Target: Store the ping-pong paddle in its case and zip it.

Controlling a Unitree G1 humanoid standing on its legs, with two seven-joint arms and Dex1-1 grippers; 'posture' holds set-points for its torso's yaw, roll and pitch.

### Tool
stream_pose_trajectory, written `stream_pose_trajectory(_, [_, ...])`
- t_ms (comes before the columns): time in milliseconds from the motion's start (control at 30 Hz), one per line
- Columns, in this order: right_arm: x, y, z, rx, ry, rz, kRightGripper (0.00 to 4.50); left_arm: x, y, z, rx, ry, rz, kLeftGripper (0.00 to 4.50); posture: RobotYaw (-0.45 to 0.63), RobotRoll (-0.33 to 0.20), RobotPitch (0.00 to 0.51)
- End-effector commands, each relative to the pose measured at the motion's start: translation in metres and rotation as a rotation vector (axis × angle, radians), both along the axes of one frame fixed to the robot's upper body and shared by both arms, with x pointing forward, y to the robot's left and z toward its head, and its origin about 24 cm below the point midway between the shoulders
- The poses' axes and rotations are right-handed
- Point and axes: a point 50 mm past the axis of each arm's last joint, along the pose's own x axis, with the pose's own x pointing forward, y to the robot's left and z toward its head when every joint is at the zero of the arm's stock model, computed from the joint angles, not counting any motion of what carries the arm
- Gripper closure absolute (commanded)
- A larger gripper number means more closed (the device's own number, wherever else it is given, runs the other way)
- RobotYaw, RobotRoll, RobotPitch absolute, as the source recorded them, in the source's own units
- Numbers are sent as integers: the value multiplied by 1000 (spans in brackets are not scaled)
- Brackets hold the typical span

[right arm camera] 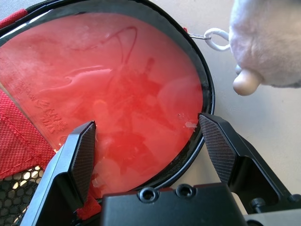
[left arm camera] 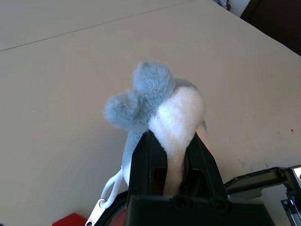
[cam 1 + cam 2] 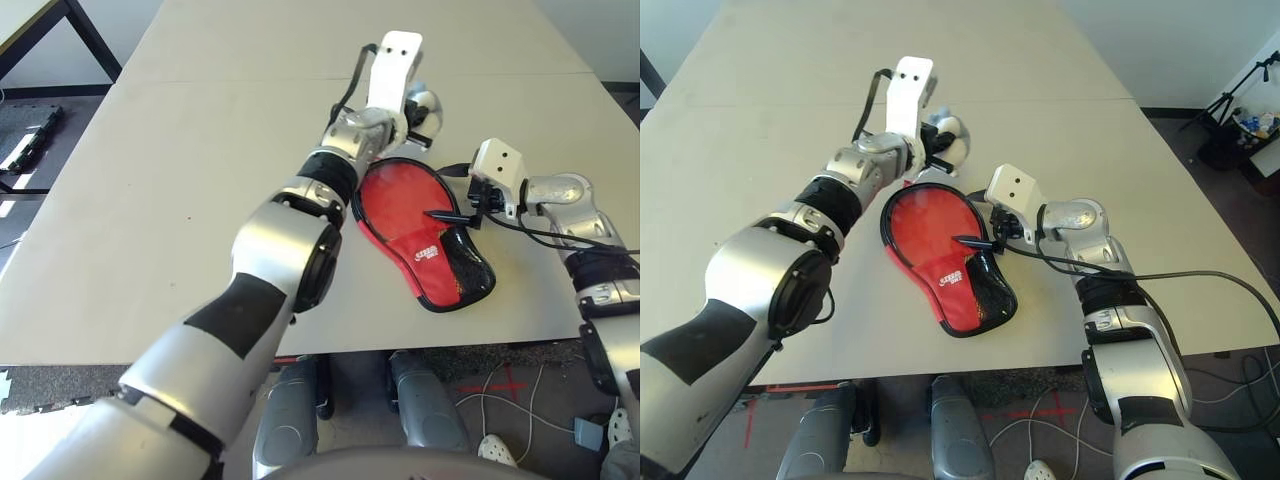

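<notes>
The left gripper [image 2: 174,155] reaches forward, clamped on a fluffy white-and-grey charm [image 2: 162,106]. The right gripper [image 1: 146,150] hangs spread over the ping-pong paddle [image 1: 117,94] in the case [image 3: 455,265] on a beige table [image 3: 150,150].

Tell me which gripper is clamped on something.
The left gripper: its fingers are shut on the fluffy white-and-grey charm. The right gripper hangs open over the red paddle.

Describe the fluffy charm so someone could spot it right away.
On the beige table, find the red case. Just beyond its round end, the fluffy charm is pinched in the left claw. It alone is soft: white fur with grey-blue pompoms.
</notes>
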Motion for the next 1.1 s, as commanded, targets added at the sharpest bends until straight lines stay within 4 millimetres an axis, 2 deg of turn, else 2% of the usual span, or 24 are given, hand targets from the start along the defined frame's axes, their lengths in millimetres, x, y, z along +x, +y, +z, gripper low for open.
stream_pose_trajectory(33, [-15, -2, -54, -99, 211, -16, 0, -10, -23, 10, -31, -26, -61, 4317, -192, 0, 230])
stream_pose_trajectory(167, [-16, -3, -55, -97, 211, -23, 0, -12, -28, 9, -51, -6, -78, 3017, -191, 0, 229])
stream_pose_trajectory(467, [-14, -1, -55, -95, 207, -28, 0, -10, -24, 18, -74, -9, -84, 72, -177, 0, 228])
stream_pose_trajectory(633, [-13, 0, -55, -96, 206, -28, 0, -8, -19, 22, -66, -25, -83, 10, -171, 0, 224])
stream_pose_trajectory(800, [-13, 0, -55, -95, 205, -29, 0, 0, -1, 35, -44, -76, -59, 10, -163, 0, 222])
stream_pose_trajectory(933, [-13, -1, -55, -96, 207, -29, 0, 9, 25, 45, 29, -137, -52, 10, -156, 0, 223])
stream_pose_trajectory(1100, [-13, -2, -55, -98, 208, -30, 0, 15, 53, 38, 151, -154, -74, 10, -144, 0, 227])
